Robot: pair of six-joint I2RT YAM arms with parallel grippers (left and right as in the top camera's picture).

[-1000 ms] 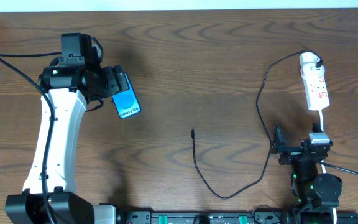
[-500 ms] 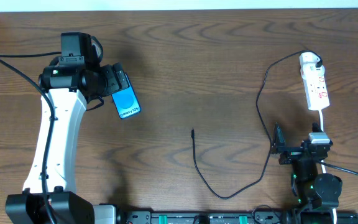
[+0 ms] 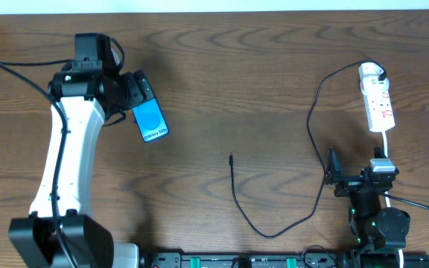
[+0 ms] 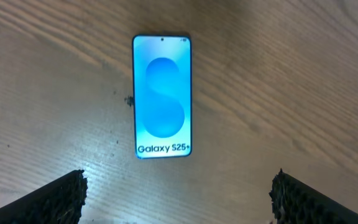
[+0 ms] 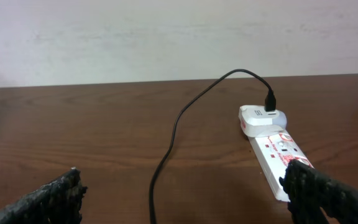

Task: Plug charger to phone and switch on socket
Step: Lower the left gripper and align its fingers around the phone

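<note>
The phone lies flat on the table at upper left, blue screen up; it also shows in the left wrist view. My left gripper is open, hovering well above the phone's far end; its fingertips frame bare wood below the phone. The charger cable runs from the socket at the right, loops near the front edge and ends in a plug tip mid-table. My right gripper is open and empty near the front right; in its wrist view the fingertips straddle the cable, with the socket ahead.
The socket's white cord runs down towards the right arm's base. A pale wall stands behind the table's far edge. Black robot cables hang by the left arm.
My left arm has shifted slightly away over the phone. The phone, cable, socket and right arm have not moved.
</note>
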